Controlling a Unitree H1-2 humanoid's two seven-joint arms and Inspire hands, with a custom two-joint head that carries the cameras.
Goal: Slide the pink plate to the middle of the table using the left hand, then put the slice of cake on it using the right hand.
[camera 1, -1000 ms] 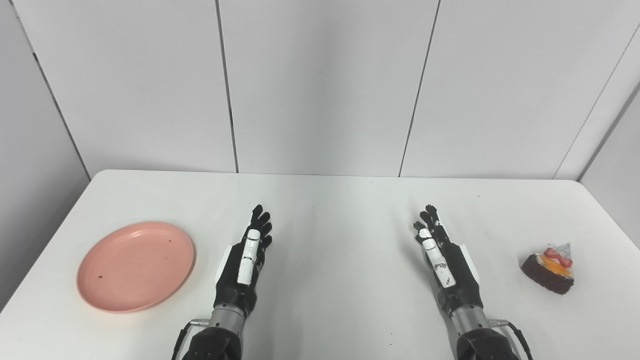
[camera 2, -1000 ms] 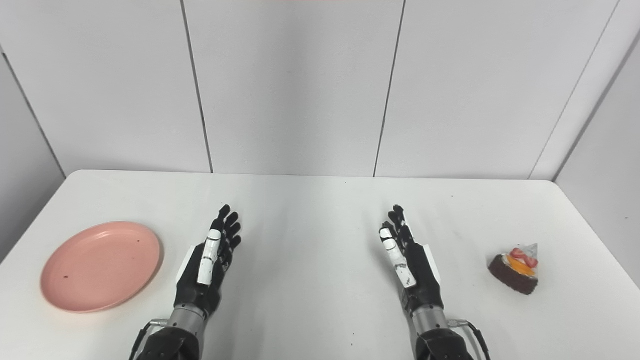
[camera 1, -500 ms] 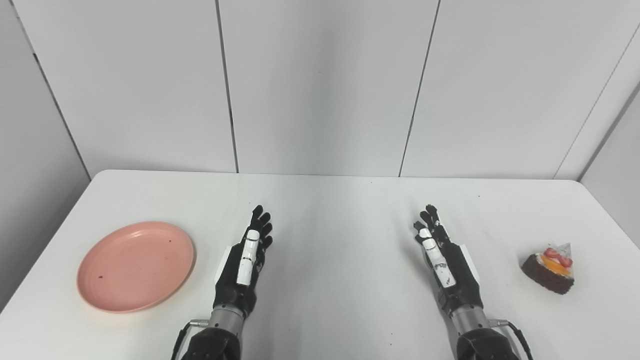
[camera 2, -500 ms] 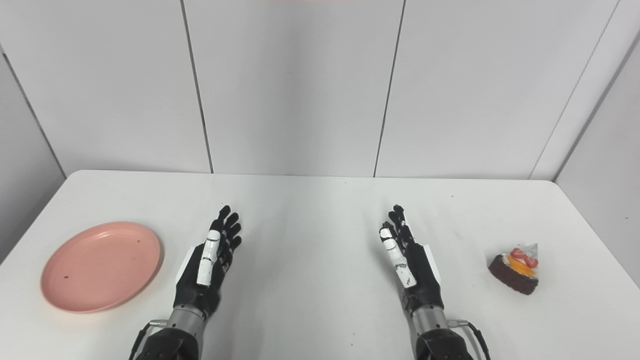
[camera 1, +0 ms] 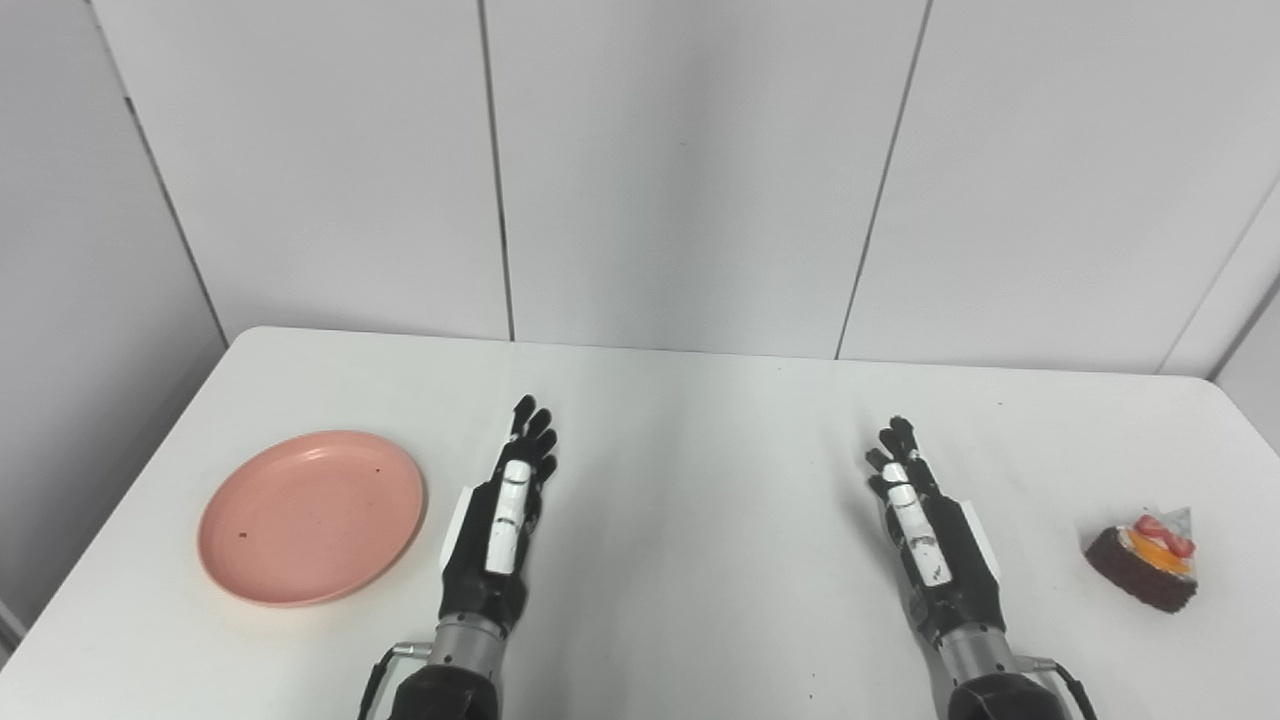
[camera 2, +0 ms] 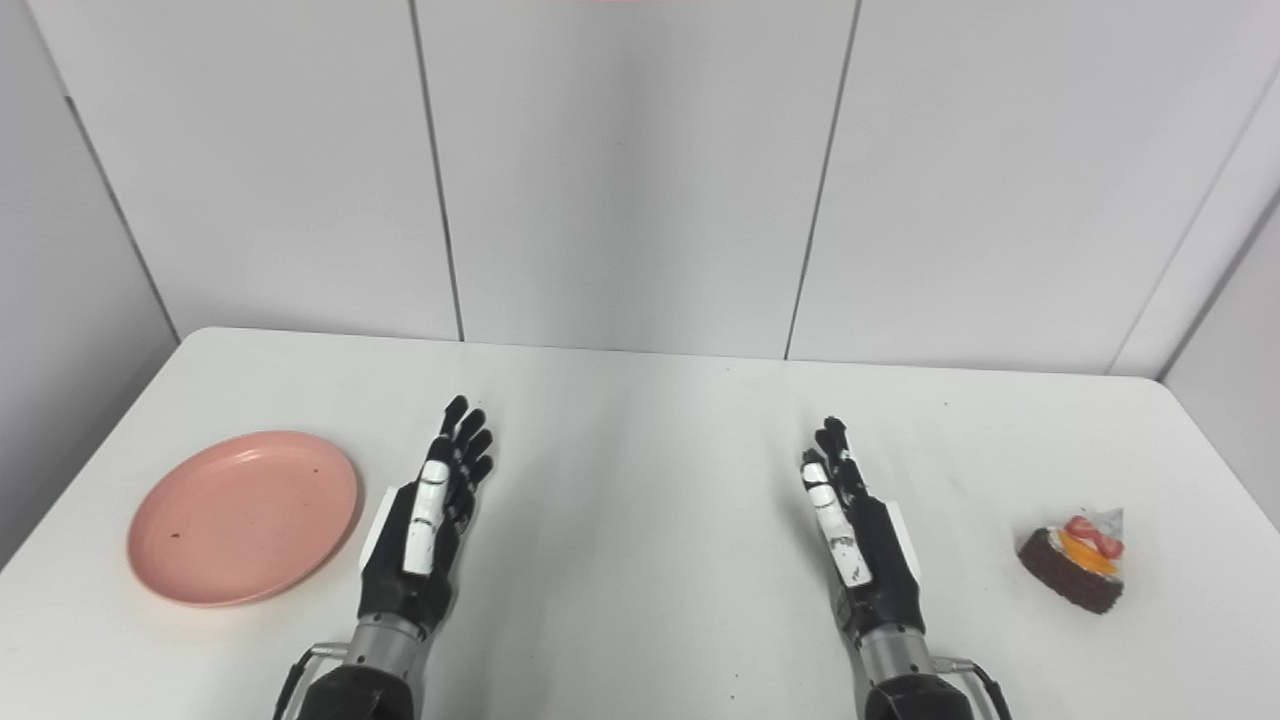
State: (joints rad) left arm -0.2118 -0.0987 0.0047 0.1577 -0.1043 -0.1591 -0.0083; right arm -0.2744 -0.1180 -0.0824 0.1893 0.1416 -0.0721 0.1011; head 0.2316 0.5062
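Observation:
A round pink plate lies flat on the left side of the white table, with nothing on it. A wedge of chocolate cake topped with orange and strawberry sits near the table's right edge. My left hand rests just right of the plate, fingers stretched forward, open and holding nothing. My right hand lies right of the middle, open too, well left of the cake. Neither hand touches the plate or the cake.
White wall panels stand close behind the table's far edge. The table's left edge runs close beside the plate, and its right edge passes close to the cake.
The whole picture has shifted right and tilted slightly clockwise, so the camera has moved. Plate, cake and my right hand hold their places on the table; my left hand has moved left, towards the plate.

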